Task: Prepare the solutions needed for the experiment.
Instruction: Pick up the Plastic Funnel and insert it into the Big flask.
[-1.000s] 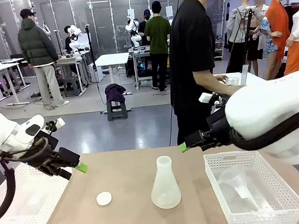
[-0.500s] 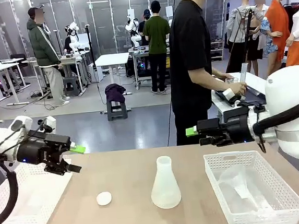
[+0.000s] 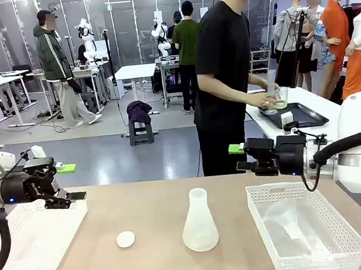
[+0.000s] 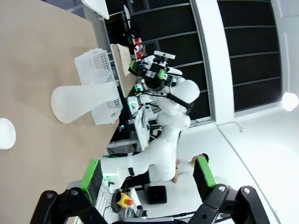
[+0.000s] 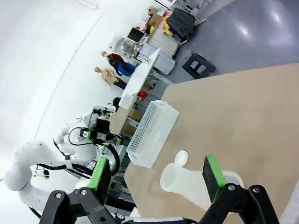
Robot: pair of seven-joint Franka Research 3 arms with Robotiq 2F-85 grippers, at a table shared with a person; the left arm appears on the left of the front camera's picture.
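A person in a black shirt stands beyond the table's far edge, holding a small clear beaker with a shallow layer of pale yellowish solution over a black tray. A translucent conical flask stands upright mid-table, and I see no liquid in it. A white round cap lies to its left. My left gripper hovers open above the left basket. My right gripper hangs open over the right basket's far left corner. Neither holds anything.
A white mesh basket sits at the table's left. Another basket at the right holds translucent plastic labware. The black tray rests on a white side table behind, to the right.
Both grippers have risen and drawn back outward, the left one leftward and the right one rightward. The person has lifted the beaker.
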